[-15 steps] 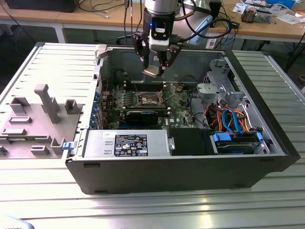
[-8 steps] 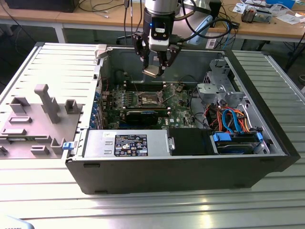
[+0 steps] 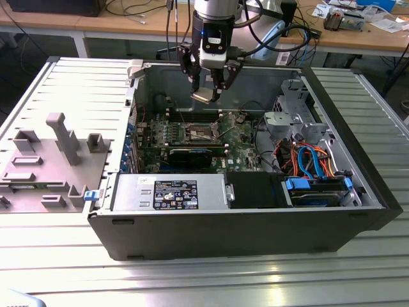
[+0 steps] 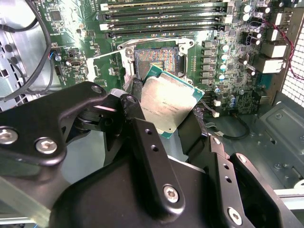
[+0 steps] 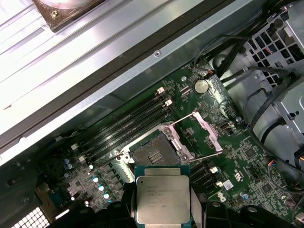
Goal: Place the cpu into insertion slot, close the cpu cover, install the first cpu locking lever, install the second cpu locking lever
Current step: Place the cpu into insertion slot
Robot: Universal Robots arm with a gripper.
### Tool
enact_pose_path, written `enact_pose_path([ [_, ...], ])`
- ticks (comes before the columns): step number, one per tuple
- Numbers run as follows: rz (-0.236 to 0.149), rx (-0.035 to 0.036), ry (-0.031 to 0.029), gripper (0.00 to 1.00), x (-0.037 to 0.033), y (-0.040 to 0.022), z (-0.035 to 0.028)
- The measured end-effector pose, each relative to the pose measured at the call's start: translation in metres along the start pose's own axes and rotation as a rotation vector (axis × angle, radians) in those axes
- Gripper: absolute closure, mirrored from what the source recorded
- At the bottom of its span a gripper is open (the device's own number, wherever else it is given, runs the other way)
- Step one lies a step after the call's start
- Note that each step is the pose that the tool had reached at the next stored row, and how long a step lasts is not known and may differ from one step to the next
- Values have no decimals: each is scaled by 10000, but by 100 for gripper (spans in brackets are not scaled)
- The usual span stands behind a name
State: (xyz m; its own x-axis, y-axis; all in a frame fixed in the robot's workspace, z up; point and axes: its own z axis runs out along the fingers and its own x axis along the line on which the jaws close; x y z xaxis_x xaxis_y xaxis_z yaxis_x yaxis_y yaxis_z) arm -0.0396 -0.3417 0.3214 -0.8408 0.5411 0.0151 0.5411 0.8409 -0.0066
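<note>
The cpu (image 3: 203, 96) is a small square chip with a silvery top, and my gripper (image 3: 206, 93) is shut on it, holding it tilted in the air above the motherboard inside the open computer case. The chip's two edges sit between the black fingers in both wrist views, with the cpu (image 4: 166, 104) (image 5: 162, 199) in front of the gripper (image 4: 164, 113) (image 5: 162, 205). Below it lies the insertion slot (image 5: 152, 154) (image 4: 154, 59) (image 3: 199, 132), bare with its contacts showing. The cpu cover (image 5: 205, 132) stands swung open beside the slot, with thin wire levers raised next to it.
Long memory slots (image 5: 128, 128) run beside the socket. A black graphics card (image 3: 192, 155), a silver power supply (image 3: 169, 192) and a drive cage with orange and blue cables (image 3: 310, 160) stand in the case. A grey fixture (image 3: 51, 153) lies at the exterior view's left.
</note>
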Motion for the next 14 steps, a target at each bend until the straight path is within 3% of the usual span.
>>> enact_pose_path([
  [14, 79, 0, 1, 45, 0, 0, 2],
])
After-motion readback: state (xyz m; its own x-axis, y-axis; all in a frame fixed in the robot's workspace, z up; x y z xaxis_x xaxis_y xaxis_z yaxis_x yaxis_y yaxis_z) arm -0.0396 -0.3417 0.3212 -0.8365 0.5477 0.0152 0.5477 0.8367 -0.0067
